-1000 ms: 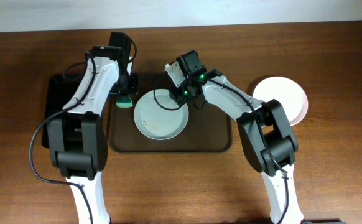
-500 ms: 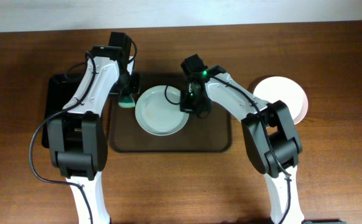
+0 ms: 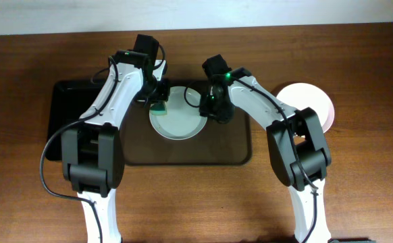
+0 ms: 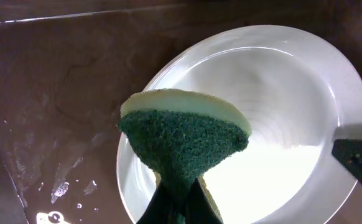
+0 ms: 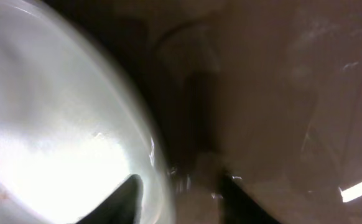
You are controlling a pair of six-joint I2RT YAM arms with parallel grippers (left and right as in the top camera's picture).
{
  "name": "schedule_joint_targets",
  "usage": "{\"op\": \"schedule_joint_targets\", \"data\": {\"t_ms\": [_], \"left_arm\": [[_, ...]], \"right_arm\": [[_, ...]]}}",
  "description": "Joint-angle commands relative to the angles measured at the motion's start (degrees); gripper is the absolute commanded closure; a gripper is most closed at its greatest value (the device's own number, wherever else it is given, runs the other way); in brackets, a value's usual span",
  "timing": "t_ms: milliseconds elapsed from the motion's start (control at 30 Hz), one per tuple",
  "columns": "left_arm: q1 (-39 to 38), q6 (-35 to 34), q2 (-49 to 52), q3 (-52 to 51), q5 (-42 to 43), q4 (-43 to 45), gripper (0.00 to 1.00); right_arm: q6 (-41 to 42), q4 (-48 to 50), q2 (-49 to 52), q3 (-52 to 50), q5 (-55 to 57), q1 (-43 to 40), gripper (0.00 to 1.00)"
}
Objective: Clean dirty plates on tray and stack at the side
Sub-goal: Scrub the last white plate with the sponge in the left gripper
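Observation:
A white plate (image 3: 179,118) sits tilted over the back half of the brown tray (image 3: 183,154). My right gripper (image 3: 213,108) is closing on its right rim; in the right wrist view the fingers (image 5: 178,199) straddle the plate (image 5: 44,124) edge above the tray (image 5: 280,93). My left gripper (image 3: 157,100) is shut on a green and yellow sponge (image 3: 159,106) at the plate's left edge. In the left wrist view the sponge (image 4: 181,137) hangs from the jaws (image 4: 181,208) just over the plate (image 4: 280,93) and wet tray (image 4: 56,93).
White plates (image 3: 308,106) lie on the wooden table to the right of the tray. A black tray (image 3: 65,115) lies left of the brown tray, partly under my left arm. Water drops (image 4: 60,190) lie on the brown tray.
The right gripper has pulled the plate toward the back of the tray and tilted it. The left gripper has moved right with the sponge, from the tray's left edge to the plate's left rim.

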Motion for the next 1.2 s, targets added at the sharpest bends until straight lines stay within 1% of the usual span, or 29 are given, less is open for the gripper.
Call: {"op": "schedule_joint_targets", "data": {"t_ms": [0,100,167,200,233,267,533,567,633,667,700,767,800,833,867,933,967,1000,1033,1133,1167], "left_arm": [[0.15,-0.31,0.50,0.79,0.59,0.13,0.99],[0.15,-0.31,0.50,0.79,0.61,0.13,0.99],[0.13,-0.28,0.50,0.76,0.63,0.11,0.99],[-0.13,2.21,0.50,0.70,0.66,0.46,0.99],[-0.68,6.75,0.50,0.20,0.66,1.49,0.99],[-1.14,8.22,0.50,-0.74,0.61,2.75,0.99],[-1.38,8.33,0.50,-15.72,0.98,19.65,0.99],[-1.46,8.35,0.50,-16.61,2.49,19.82,0.99],[-1.60,8.39,0.50,-16.87,8.35,19.12,0.99],[-1.84,8.81,0.50,-16.85,12.94,19.80,0.99],[-1.86,8.76,0.50,-16.85,14.14,20.92,0.99],[-1.84,8.76,0.50,-16.85,14.32,24.85,0.99],[-1.84,8.76,0.50,-16.85,13.05,27.15,0.99],[-1.88,8.76,0.50,-16.85,9.49,29.77,0.99],[-1.88,8.76,0.50,-16.85,6.71,30.51,0.99],[-1.88,8.74,0.50,-16.87,-2.93,27.30,0.99],[-1.88,8.72,0.50,-16.87,-5.22,25.42,0.99],[-1.84,8.59,0.50,-16.87,-8.04,21.33,0.99],[-1.84,6.25,0.50,-16.85,-9.94,17.66,0.99],[-1.84,4.98,0.48,-16.26,-8.31,10.64,0.99],[-1.84,5.07,0.48,-14.53,-5.75,7.65,0.99]], "right_arm": [[-2.12,1.88,2.08,-1.68,2.23,-0.04,0.89],[-2.12,3.45,2.16,-2.27,2.19,0.44,0.96],[-2.12,3.30,2.16,-2.27,2.19,0.46,0.96],[-2.12,3.28,2.16,-2.27,2.19,0.46,0.96],[-2.12,3.28,2.16,-2.27,2.21,0.46,0.96],[-2.12,3.28,2.16,-2.27,2.21,0.46,0.96],[-2.12,3.34,2.16,-2.27,2.21,0.46,0.96],[-2.12,3.34,2.16,-2.27,2.21,0.46,0.96],[-2.12,3.28,2.16,-2.27,2.03,0.46,0.96],[-2.12,3.26,2.16,-2.27,1.79,0.46,0.96],[-2.12,3.32,2.16,-2.27,1.51,0.46,0.96],[-2.12,3.34,2.16,-2.27,1.14,0.46,0.96],[-2.12,3.39,2.16,-2.27,1.14,0.46,0.96],[-2.12,3.54,2.16,-2.27,1.14,0.48,0.96],[-2.12,3.54,2.16,-2.27,1.14,0.50,0.96],[-2.14,3.54,2.16,-2.27,1.16,0.50,0.96],[-2.14,3.54,2.16,-2.27,1.16,0.50,0.96],[-2.14,3.56,2.16,-2.27,1.16,0.50,0.96],[-2.14,3.61,2.16,-2.27,1.16,0.50,0.96],[-3.06,3.54,2.16,-2.27,1.11,0.50,0.96],[-3.06,3.56,2.16,-2.27,1.14,0.50,0.96]]}}
